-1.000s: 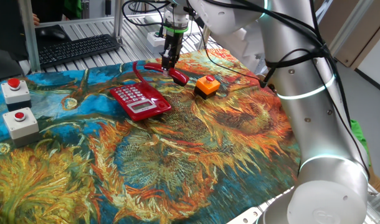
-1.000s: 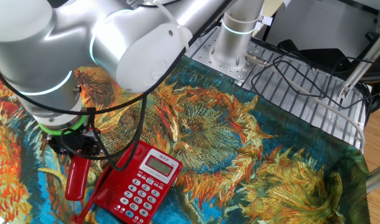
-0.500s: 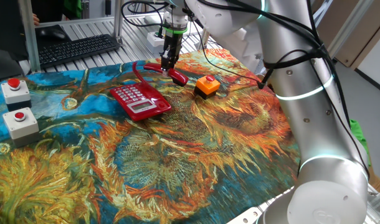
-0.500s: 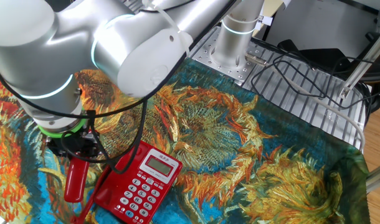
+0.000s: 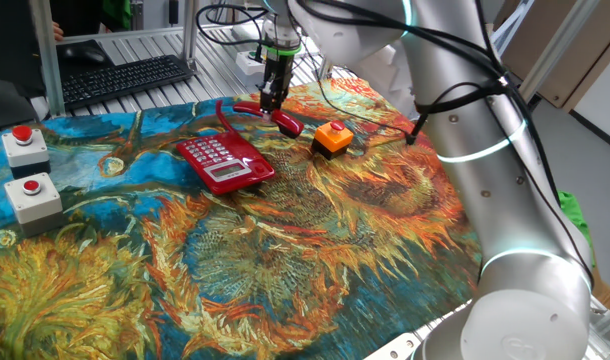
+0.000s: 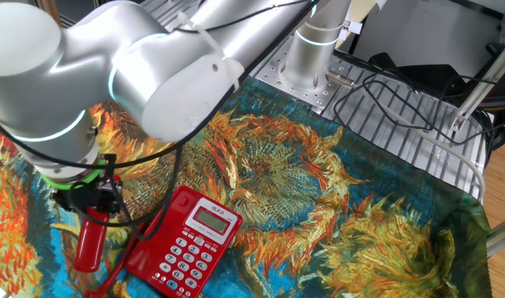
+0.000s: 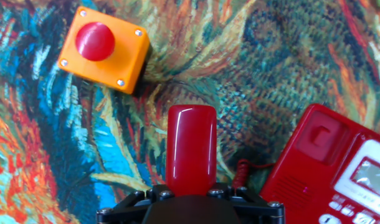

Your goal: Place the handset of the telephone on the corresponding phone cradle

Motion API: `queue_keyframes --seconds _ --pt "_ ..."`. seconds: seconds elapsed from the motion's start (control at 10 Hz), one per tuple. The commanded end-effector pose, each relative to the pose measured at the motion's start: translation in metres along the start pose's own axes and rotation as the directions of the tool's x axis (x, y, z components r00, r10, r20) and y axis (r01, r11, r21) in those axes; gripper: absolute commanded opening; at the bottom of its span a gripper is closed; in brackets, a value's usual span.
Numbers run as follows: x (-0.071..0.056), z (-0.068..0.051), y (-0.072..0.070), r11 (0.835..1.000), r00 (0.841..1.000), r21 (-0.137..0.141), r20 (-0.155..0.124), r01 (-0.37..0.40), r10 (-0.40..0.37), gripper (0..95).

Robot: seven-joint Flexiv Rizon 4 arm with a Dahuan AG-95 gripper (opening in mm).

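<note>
The red handset (image 5: 282,121) is held in my gripper (image 5: 272,97), just above the painted cloth behind the telephone (image 5: 223,162). The jaws are shut on the handset's middle. In the other fixed view the gripper (image 6: 93,205) holds the handset (image 6: 89,242) to the left of the telephone (image 6: 187,243), apart from it. In the hand view the handset (image 7: 191,148) sticks out ahead of the gripper (image 7: 190,196), and the telephone's cradle end (image 7: 321,155) lies to the right. A thin red cord (image 7: 242,168) runs from handset to telephone.
A small orange box with a red button (image 5: 332,138) sits on the cloth right of the handset; it also shows in the hand view (image 7: 104,48). Two grey boxes with red buttons (image 5: 25,146) (image 5: 33,195) stand at the left edge. A keyboard (image 5: 125,78) lies behind the cloth.
The gripper with the handset has shifted slightly, leftward in the other fixed view, away from the telephone. The telephone and boxes have not moved.
</note>
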State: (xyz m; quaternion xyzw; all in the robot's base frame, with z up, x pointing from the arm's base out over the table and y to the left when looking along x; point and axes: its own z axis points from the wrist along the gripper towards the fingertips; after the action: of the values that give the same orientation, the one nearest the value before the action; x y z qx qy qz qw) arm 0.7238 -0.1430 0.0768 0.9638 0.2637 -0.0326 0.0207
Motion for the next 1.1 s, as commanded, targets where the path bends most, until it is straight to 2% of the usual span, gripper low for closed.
queue_keyframes --seconds 0.1,0.3,0.5,0.7,1.1 --pt "-0.002 0.007 0.006 1.000 0.999 -0.002 -0.017 0.028 -0.028 0.0" --pt "-0.004 0.015 0.012 0.994 0.993 0.005 -0.037 0.112 -0.112 0.0" --pt "-0.005 0.023 0.021 0.994 0.993 -0.001 -0.046 0.110 -0.110 0.0" --pt "-0.006 0.030 0.025 0.994 0.993 -0.004 -0.052 0.109 -0.109 0.0" --pt "-0.011 0.043 0.025 0.991 0.988 -0.015 -0.067 0.136 -0.137 0.0"
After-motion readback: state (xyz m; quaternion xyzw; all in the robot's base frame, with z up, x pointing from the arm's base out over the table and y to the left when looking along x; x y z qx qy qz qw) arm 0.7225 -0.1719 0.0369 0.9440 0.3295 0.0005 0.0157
